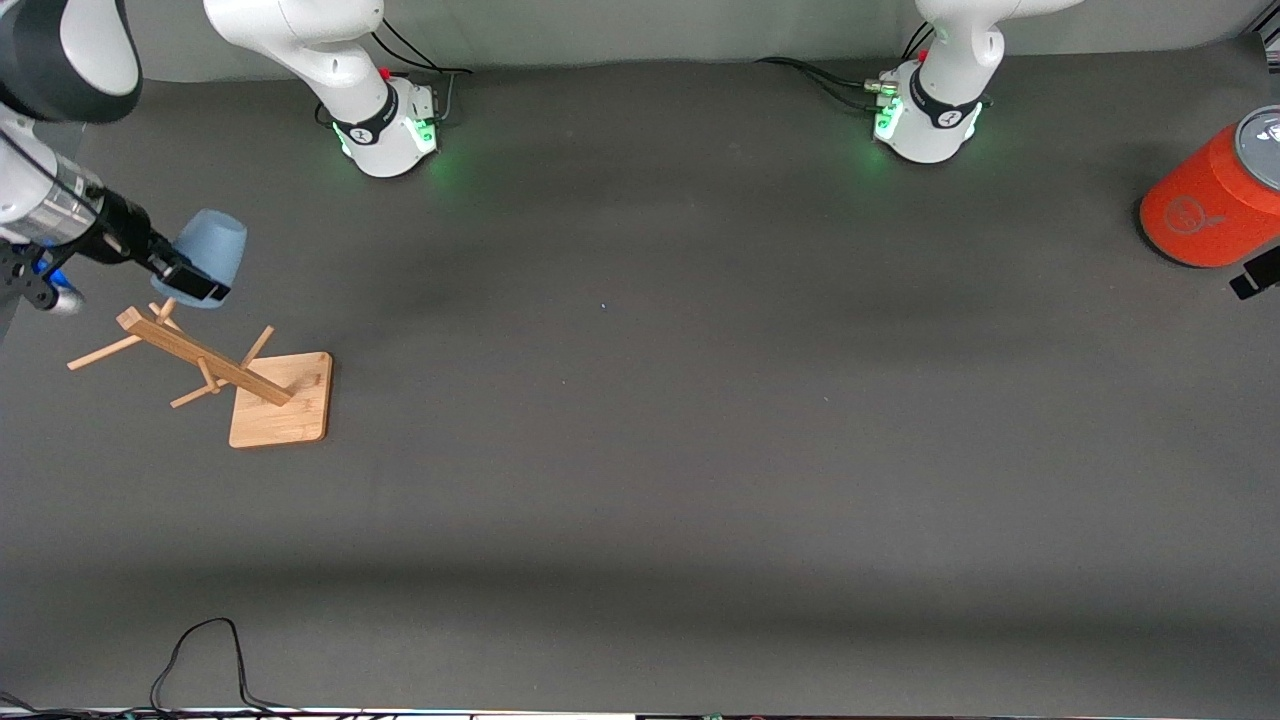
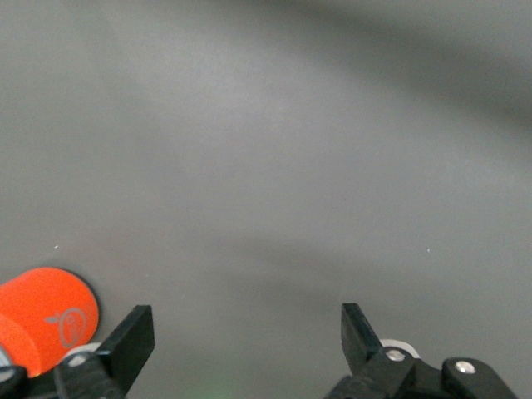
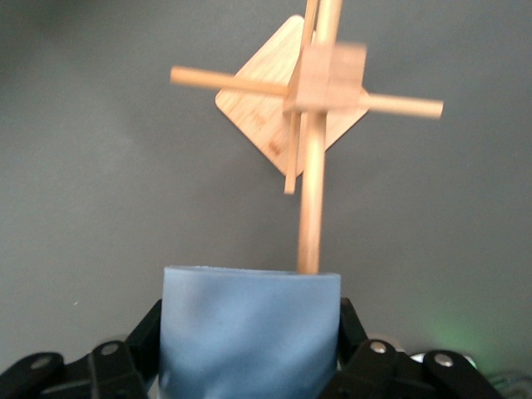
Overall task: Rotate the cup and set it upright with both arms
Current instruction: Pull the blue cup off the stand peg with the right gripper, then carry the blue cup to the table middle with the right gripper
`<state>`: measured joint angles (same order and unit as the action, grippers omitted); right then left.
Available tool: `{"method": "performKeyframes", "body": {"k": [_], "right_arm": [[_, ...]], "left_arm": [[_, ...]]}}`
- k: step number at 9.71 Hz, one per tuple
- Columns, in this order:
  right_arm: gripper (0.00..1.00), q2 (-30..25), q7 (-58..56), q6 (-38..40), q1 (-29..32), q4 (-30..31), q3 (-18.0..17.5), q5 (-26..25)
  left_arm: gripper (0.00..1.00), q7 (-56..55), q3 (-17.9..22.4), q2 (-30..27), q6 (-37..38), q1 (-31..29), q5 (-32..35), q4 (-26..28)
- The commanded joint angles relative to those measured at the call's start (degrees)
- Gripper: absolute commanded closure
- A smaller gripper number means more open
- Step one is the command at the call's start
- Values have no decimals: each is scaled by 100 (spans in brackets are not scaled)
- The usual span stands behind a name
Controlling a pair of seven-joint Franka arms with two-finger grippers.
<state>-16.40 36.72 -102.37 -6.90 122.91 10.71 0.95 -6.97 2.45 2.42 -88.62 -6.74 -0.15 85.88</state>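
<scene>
The pale-blue cup (image 1: pixel 212 250) is held in the air, tilted, just above the top pegs of the wooden rack (image 1: pixel 200 360) at the right arm's end of the table. My right gripper (image 1: pixel 190 280) is shut on it near its wider end. In the right wrist view the cup (image 3: pixel 249 332) fills the space between the black fingers (image 3: pixel 353 332), with the rack (image 3: pixel 320 83) beyond it. My left gripper (image 2: pixel 248 332) is open and empty over bare table at the left arm's end. Only a black tip of it (image 1: pixel 1255 272) shows at the edge of the front view.
A big orange cylinder with a grey top (image 1: pixel 1215 200) lies beside the left gripper and also shows in the left wrist view (image 2: pixel 46 316). The rack's square wooden base (image 1: pixel 283 400) stands on the grey mat. A black cable (image 1: pixel 200 650) loops at the edge nearest the front camera.
</scene>
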Motion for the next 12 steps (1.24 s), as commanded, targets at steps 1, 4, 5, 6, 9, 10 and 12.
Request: {"method": "performKeyframes", "body": {"k": [1, 4, 5, 6, 9, 10, 12], "right_arm": [[57, -416, 1060, 304, -756, 32, 10, 45], [57, -270, 3466, 218, -2434, -160, -33, 36], [57, 133, 4309, 173, -2970, -484, -34, 36], [57, 650, 5118, 173, -3454, -948, -25, 45], [58, 2512, 7265, 182, -4432, -2757, -25, 63], [60, 3127, 7758, 173, -4617, -3303, -34, 98], [61, 4332, 8463, 173, -4977, -4340, -25, 177]], "left_arm": [[0, 55, 45, 84, 28, 32, -161, -168], [0, 46, 45, 84, 117, 41, -161, -151], [0, 46, 36, 84, 186, 41, -161, -142], [0, 46, 36, 75, 239, 50, -169, -142], [0, 46, 27, 75, 205, 67, -196, -186], [0, 46, 27, 75, 187, 76, -222, -186], [0, 46, 27, 57, 213, 50, -266, -186]]}}
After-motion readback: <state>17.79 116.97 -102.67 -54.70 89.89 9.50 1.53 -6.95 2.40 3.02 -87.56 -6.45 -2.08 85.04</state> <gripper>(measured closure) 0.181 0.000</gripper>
